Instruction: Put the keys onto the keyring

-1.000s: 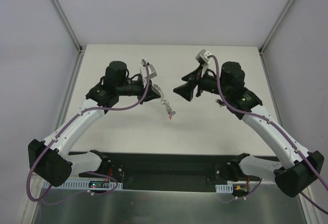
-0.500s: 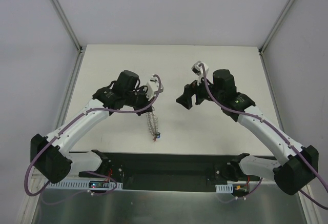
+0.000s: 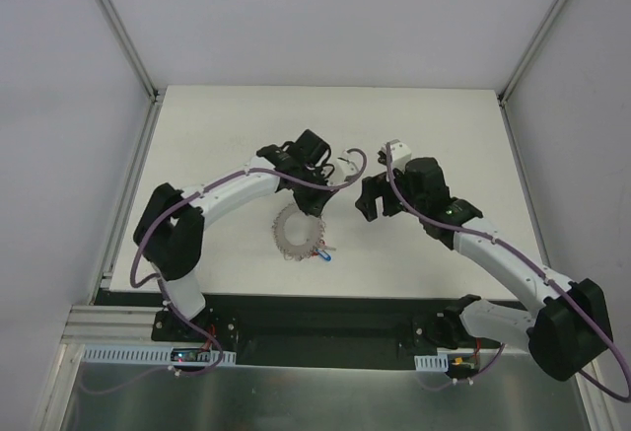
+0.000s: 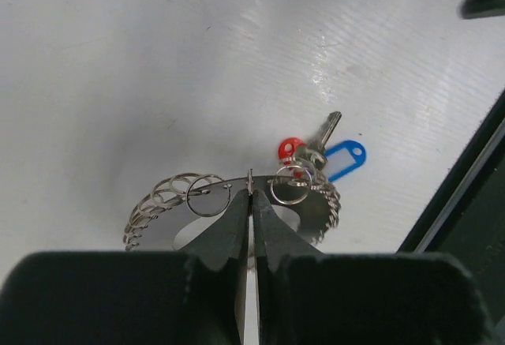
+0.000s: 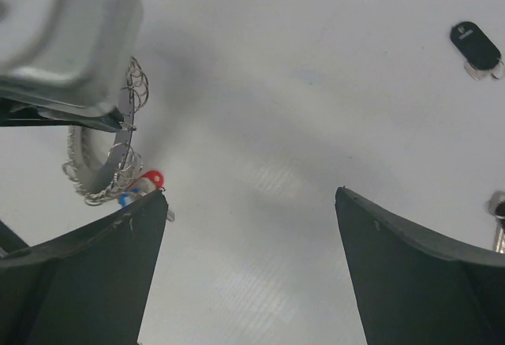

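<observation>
My left gripper point(image 4: 251, 193) is shut on the rim of the keyring point(image 4: 312, 207), a flat grey ring with wiry silver loops. A red tag point(image 4: 289, 148), a blue tag point(image 4: 344, 159) and a silver key hang from it and seem to touch the table. In the top view the keyring point(image 3: 294, 233) sits below my left gripper point(image 3: 308, 197). My right gripper point(image 3: 369, 200) is open and empty, to the right of the ring. In the right wrist view one black key point(image 5: 474, 42) lies far right; my right gripper point(image 5: 251, 193) frames bare table, with the keyring point(image 5: 101, 165) at left.
A small grey metal object point(image 5: 497, 207) shows at the right edge of the right wrist view; I cannot tell what it is. The white table point(image 3: 227, 125) is walled by grey panels. A black rail point(image 3: 325, 313) runs along the near edge.
My left arm has swung right and nearer, carrying the keyring, which now hangs lower, its flat face towards the top camera. My right gripper has moved nearer and lower.
</observation>
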{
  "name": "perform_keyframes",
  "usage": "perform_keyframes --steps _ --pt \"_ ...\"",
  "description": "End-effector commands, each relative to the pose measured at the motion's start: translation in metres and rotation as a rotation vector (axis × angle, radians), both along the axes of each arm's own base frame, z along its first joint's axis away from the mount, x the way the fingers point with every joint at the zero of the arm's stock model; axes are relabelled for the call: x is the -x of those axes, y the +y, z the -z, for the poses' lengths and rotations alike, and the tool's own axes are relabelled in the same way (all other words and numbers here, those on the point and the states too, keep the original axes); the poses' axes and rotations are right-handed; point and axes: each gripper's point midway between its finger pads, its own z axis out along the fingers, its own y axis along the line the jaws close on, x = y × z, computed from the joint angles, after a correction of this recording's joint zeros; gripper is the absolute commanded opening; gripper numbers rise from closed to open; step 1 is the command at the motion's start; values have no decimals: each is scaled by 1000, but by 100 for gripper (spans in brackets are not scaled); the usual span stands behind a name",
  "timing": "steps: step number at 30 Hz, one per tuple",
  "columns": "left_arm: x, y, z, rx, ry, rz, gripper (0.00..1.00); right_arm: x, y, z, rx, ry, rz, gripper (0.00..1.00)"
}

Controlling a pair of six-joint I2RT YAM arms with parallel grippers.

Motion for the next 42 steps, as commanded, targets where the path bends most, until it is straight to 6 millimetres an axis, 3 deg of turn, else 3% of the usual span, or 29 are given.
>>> perform_keyframes --steps 1,9,15,24,29,35,38,42 --pt "-6 -12 22 -79 44 -17 0 -11 -26 -11 -16 -78 151 90" --pt "-9 -20 62 -165 79 -19 0 3 -33 6 12 -43 113 89" --pt "-8 -21 73 -187 91 -37 4 6 -28 11 10 -27 75 89" --pt "-15 -25 43 -119 28 -107 24 8 -20 10 10 -26 16 89" --pt "-22 -23 18 -40 -57 -180 28 8 -19 8 8 -29 7 89" --pt "-11 -17 19 52 -57 -244 28 14 -15 10 -1 -15 -34 88" --pt "-1 -7 27 74 -9 -284 28 20 -6 14 -21 16 -89 87" --pt "-2 0 18 164 3 -364 30 30 15 22 -66 89 -209 81"
